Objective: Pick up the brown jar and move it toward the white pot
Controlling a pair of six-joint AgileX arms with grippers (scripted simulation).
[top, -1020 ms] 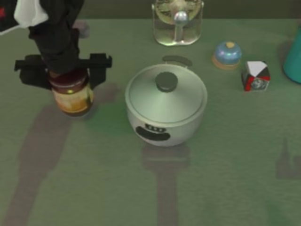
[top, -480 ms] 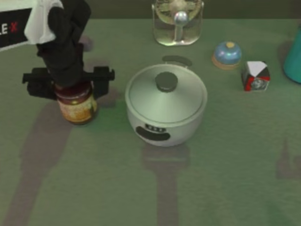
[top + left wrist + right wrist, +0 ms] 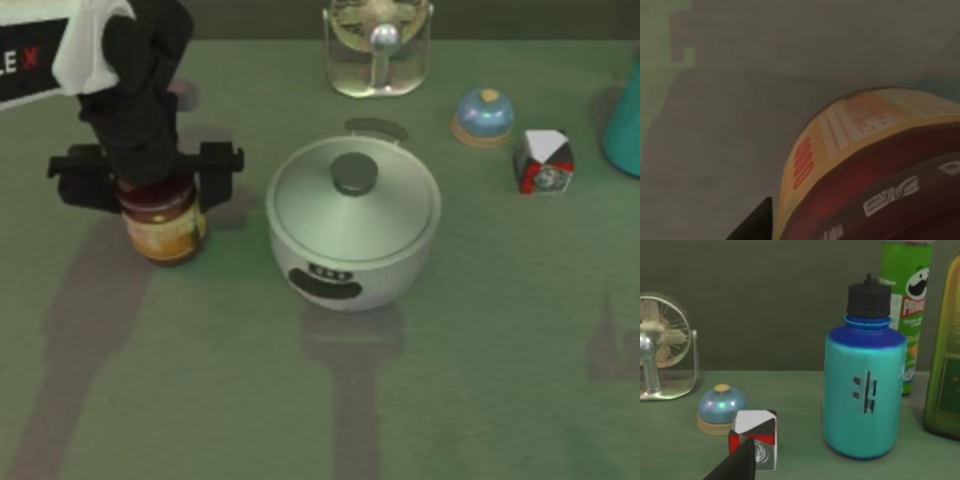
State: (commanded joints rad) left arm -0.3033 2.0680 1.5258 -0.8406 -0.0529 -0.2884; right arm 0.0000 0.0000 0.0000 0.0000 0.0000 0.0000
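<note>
At the left of the desk [image 3: 480, 380], the left end effector [image 3: 148, 178] comes down from above onto the brown jar [image 3: 164, 222], its black crossbar reaching out to either side of the lid and its fingers clenched on the jar's upper part. The jar stands upright, long axis vertical, so the grip is across the lid end and the labelled body hangs clear below. In the left wrist view the label and dark contents fill the near field (whether the base touches the desk or rides just above it cannot be told).

To the right of the jar, near but apart, with a strip of bare green between them, sits the white pot [image 3: 352, 222], lid on, knob up. That is the relation the next move turns on: the pot lies straight across to the right of the held jar, at roughly the same depth on the desk, so a sideways carry should serve, and the left arm is plainly the nearer one.

The right end effector [image 3: 735, 467] is parked off by the far-right clutter, its state not discernible.
</note>
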